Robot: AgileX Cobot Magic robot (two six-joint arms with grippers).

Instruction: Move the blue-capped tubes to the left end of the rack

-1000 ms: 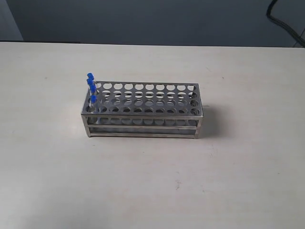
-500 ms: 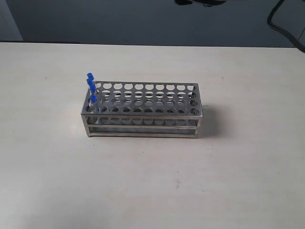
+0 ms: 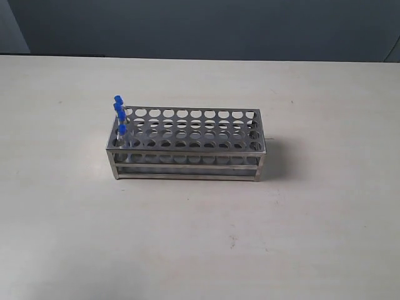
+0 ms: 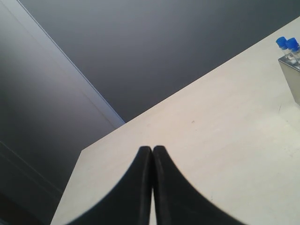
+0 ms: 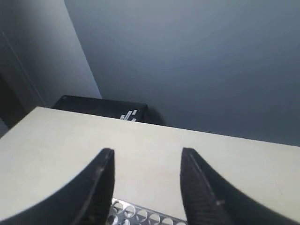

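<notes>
The shiny steel rack [image 3: 187, 144] stands in the middle of the pale table. The blue-capped tubes [image 3: 119, 112] stand upright in the holes at its left end, caps above the top plate. Neither arm shows in the exterior view. In the left wrist view my left gripper [image 4: 152, 150] is shut with nothing between its fingers, over bare table, and two blue caps [image 4: 287, 43] show at the rack's corner far off. In the right wrist view my right gripper [image 5: 147, 152] is open and empty, with the rack's holed top plate [image 5: 140, 214] well away from its fingers, at the bottom of the view.
A pale table [image 3: 312, 237] reaches to a dark wall behind. A black box-like object [image 5: 101, 108] sits beyond the table's far edge in the right wrist view. The table's corner [image 4: 82, 152] and edge show near my left gripper.
A dark arm part and a cable seen at the top edge of the exterior view have gone out of frame. Rack and tubes have not moved.
</notes>
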